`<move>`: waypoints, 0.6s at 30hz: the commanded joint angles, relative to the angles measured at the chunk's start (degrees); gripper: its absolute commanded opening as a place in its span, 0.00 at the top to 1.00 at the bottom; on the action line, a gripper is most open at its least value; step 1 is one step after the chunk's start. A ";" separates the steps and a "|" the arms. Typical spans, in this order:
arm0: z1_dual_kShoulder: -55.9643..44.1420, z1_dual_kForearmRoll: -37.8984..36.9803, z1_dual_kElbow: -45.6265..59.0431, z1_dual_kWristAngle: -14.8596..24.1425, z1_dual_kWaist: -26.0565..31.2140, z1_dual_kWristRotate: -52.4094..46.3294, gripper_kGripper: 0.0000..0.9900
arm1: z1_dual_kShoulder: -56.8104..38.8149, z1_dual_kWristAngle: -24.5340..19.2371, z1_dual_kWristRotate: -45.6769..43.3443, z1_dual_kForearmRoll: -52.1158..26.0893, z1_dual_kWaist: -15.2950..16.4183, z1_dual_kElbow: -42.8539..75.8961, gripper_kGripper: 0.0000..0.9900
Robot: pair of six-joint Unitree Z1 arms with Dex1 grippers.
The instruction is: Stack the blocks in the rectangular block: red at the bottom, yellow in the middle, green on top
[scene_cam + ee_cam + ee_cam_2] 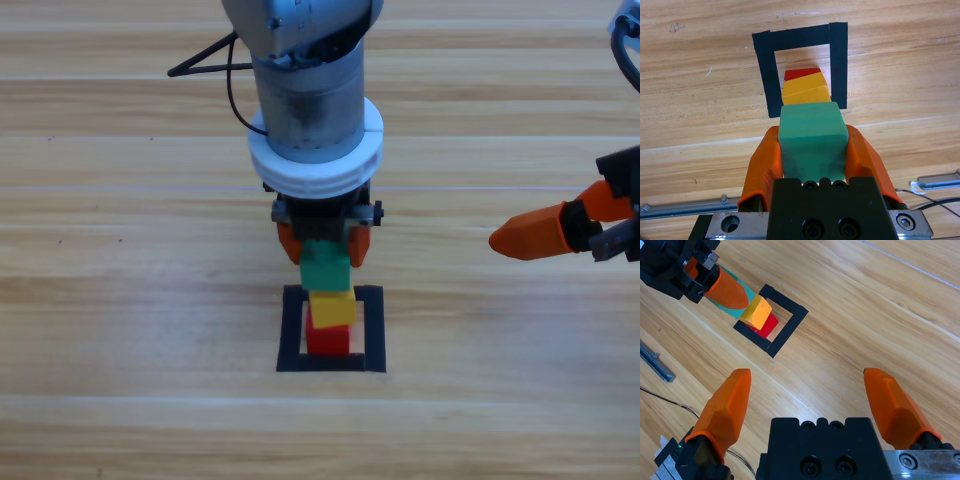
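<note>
Green cube point(325, 268) pinched in left end effector point(324, 243) at the top of yellow cube point(331, 307), which sits on red cube point(326, 339) inside the tape square point(374, 330). An off-centre release or a dragging jaw could topple the stack; right end effector point(535, 236) waits spread, well apart over the worktop point(120, 300).

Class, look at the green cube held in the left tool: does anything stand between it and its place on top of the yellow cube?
Nothing visible does. The left tool is shut on the green cube at the yellow cube, which sits on the red cube inside the tape square. The right tool waits open, well off to the right.
</note>
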 commanded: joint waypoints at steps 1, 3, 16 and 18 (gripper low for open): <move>3.23 0.65 0.35 0.60 -1.30 -0.49 0.85 | -1.17 0.04 0.28 0.50 -1.24 1.20 0.00; 3.40 0.65 0.26 0.60 -1.30 -0.49 0.85 | -1.17 0.04 0.28 0.50 -1.24 1.20 0.00; 4.11 0.56 0.00 1.04 -1.30 -0.14 0.85 | -1.17 0.04 0.28 0.50 -1.24 1.20 0.00; 4.19 0.56 -0.09 1.04 -1.30 -0.14 0.85 | -1.17 0.04 0.28 0.50 -1.24 1.20 0.00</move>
